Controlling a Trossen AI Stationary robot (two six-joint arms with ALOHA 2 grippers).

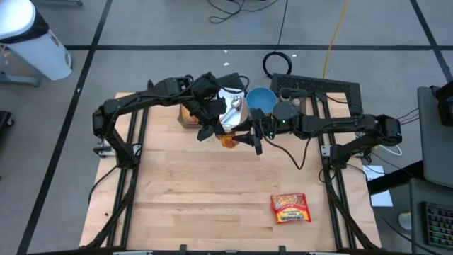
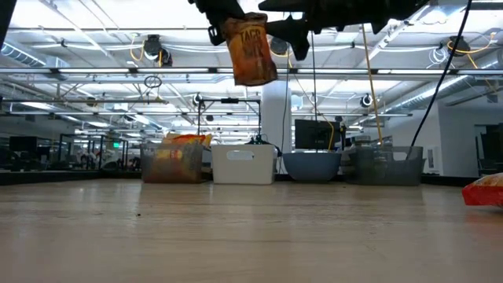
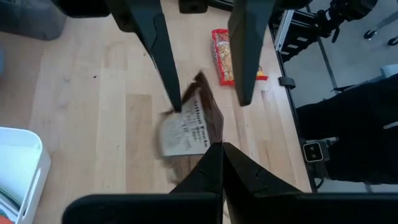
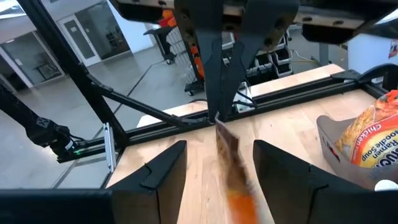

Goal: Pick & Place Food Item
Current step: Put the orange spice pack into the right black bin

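The left gripper [image 1: 212,131] pinches the top edge of a brown snack bag [image 2: 250,49], its fingers pressed together on it; the bag hangs high above the wooden table [image 1: 212,191]. The right gripper [image 1: 253,138] faces it with fingers spread on either side of the bag, not touching. A red packet [image 1: 291,208] lies well apart on the table. Bins and a blue bowl [image 1: 260,99] line the far edge; beyond is a bright workshop hall.

Two black jointed arms [image 1: 141,99], tapered matte fingers [image 3: 163,50], loose black cables.
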